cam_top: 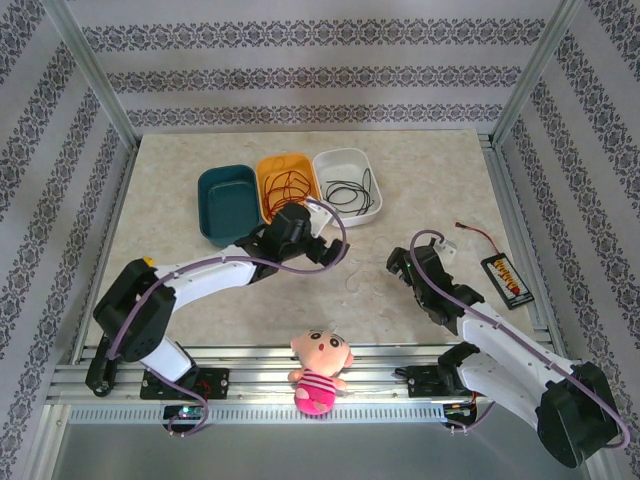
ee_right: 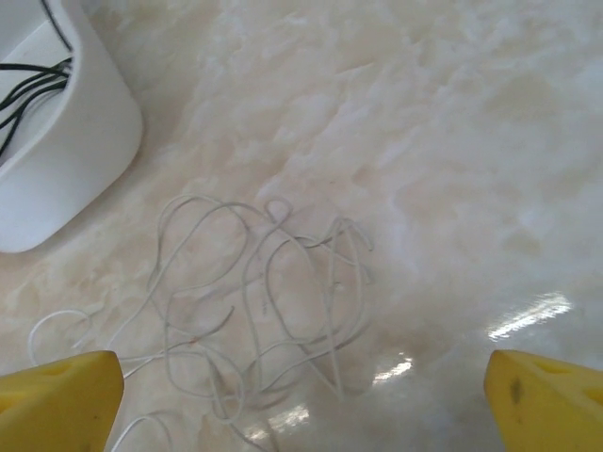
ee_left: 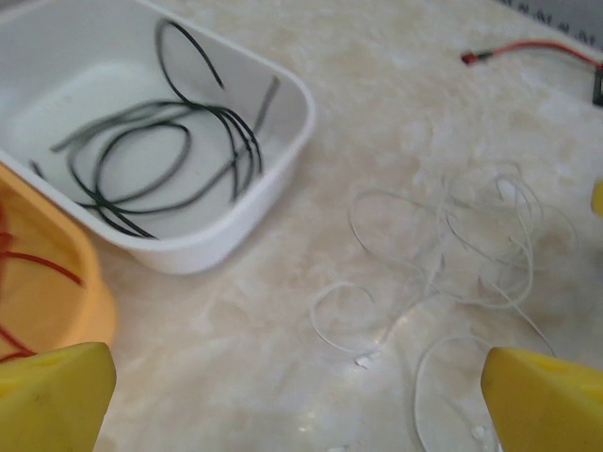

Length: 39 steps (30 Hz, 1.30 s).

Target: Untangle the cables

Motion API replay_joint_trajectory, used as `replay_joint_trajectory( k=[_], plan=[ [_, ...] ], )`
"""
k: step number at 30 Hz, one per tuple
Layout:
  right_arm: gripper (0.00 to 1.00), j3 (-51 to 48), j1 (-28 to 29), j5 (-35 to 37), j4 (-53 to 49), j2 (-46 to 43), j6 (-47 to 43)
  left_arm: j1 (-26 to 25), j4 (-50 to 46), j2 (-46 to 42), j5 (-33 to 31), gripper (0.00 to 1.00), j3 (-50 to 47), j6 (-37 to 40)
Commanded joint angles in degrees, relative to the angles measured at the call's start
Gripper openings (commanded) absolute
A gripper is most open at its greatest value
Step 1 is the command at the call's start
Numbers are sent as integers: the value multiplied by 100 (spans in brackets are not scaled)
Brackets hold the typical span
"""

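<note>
1. Our left gripper (ee_left: pixel 300 400) and right gripper (ee_right: pixel 301 395) gape empty, facing the white cable (ee_right: pixel 259 311) heaped on the table (ee_right: pixel 452 141);
2. we judge the teal tray (cam_top: pixel 228 200) awaits it; black cable (ee_left: pixel 236 132) fills the white tray (ee_left: pixel 226 247), red cable (cam_top: pixel 287 187) the orange tray (cam_top: pixel 265 165).

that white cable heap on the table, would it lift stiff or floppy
Probably floppy: the white cable lies in thin, loose curls flat on the table. Likely light; a push may drag the whole heap. Loops overlap, so lifting one probably pulls others.
</note>
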Motion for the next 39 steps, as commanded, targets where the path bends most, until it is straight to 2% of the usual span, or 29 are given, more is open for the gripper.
replay_joint_trajectory(
  k=[1,3,5,11,13,16,25,34,39],
  plan=[
    [98,129,-181,-16,-293,-87,133,-252,287,255,-356,100,82,-241],
    [98,130,-275,-65,-341,-97,162,-324,240,478,-459,99,211,-364],
    [98,142,-335,-114,-385,-97,171,-355,50,724,-537,94,435,-546],
    [98,248,-471,-93,-622,-138,171,-434,-429,1384,-543,74,1124,-847],
    [98,262,-517,-103,-673,-178,175,-443,-704,1604,-535,64,1412,-922],
    [98,241,-560,-102,-716,-226,229,-451,-1079,1983,-453,59,1822,-1005],
    [98,155,-598,-97,-758,-402,303,-447,-1793,2518,-481,59,2403,-1331],
    [98,169,-632,-75,-791,-394,334,-443,-1782,2704,-219,59,2326,-1509],
    [98,194,-639,-84,-790,-385,336,-435,-1672,2735,-163,50,2228,-1535]
  ],
)
